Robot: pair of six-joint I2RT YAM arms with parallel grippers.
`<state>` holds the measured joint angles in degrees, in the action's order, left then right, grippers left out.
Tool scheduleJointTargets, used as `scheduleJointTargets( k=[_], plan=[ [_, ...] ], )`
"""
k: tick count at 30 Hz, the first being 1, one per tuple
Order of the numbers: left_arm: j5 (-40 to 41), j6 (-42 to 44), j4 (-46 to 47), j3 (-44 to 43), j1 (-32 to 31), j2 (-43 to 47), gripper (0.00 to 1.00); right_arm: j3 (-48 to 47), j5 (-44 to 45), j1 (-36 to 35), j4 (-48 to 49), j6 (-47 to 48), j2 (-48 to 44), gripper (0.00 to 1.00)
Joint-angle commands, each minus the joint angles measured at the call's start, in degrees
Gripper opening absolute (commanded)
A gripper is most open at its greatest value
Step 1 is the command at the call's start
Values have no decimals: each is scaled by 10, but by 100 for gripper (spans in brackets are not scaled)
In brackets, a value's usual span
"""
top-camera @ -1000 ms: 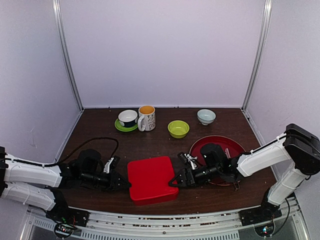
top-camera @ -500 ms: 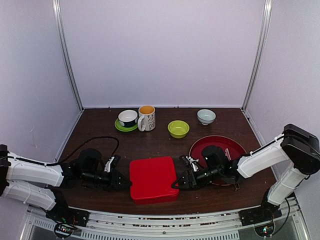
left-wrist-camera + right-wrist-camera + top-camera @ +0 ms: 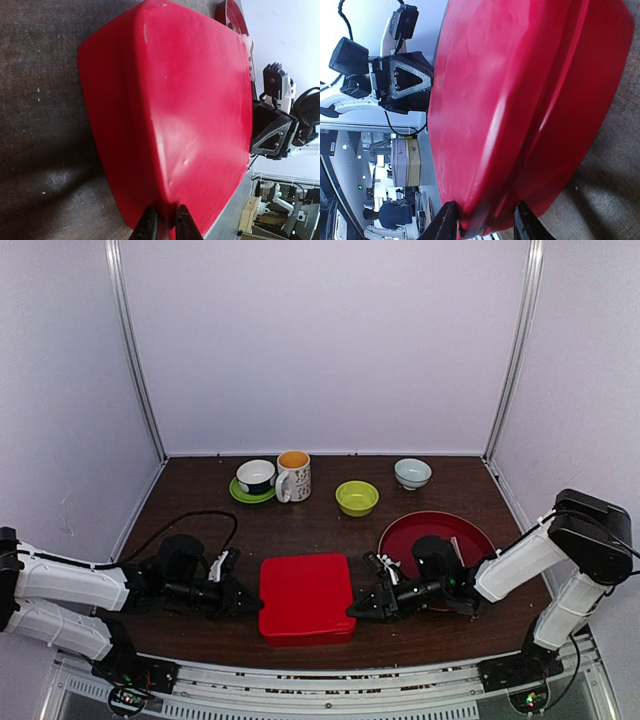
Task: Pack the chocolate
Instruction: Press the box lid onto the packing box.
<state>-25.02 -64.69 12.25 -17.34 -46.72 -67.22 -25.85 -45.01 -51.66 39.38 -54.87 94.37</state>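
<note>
A closed red box [image 3: 305, 595] lies on the dark table between my two arms. The chocolate is hidden; none shows in any view. My left gripper [image 3: 250, 602] is shut on the thin rim at the box's left side, and the left wrist view shows its fingers [image 3: 147, 226] pinching the red box [image 3: 185, 100] edge. My right gripper [image 3: 357, 608] straddles the right side of the red box [image 3: 530, 100]. One of its fingers [image 3: 445, 220] lies on the lid and the other against the side.
Behind the right arm sits a red plate [image 3: 470, 530]. Along the back stand a white bowl [image 3: 256, 478] on a green saucer, a mug [image 3: 293, 476], a green bowl [image 3: 357, 498] and a pale bowl [image 3: 412, 473]. A black cable [image 3: 200, 523] loops at the left.
The red box has hardly moved. The right gripper's jaws have narrowed onto the box's edge.
</note>
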Motion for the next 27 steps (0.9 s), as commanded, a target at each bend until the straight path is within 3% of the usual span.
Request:
scheduleJointTargets(
  k=[1, 15, 20, 25, 27],
  plan=[
    [-1, 9, 36, -20, -10, -30, 14, 18, -25, -23, 118, -40, 59, 36],
    [2, 22, 20, -29, -10, -42, 14, 35, -14, -23, 154, -53, 101, 30],
    [27, 41, -25, -42, -10, -14, 16, 32, -1, -22, 140, -48, 70, 40],
    [64, 68, -106, -61, -10, 30, 23, 8, 41, -12, -21, 22, -1, 63],
    [77, 70, -119, -65, -10, 40, 30, -6, 69, -7, -90, 59, -31, 67]
  ],
)
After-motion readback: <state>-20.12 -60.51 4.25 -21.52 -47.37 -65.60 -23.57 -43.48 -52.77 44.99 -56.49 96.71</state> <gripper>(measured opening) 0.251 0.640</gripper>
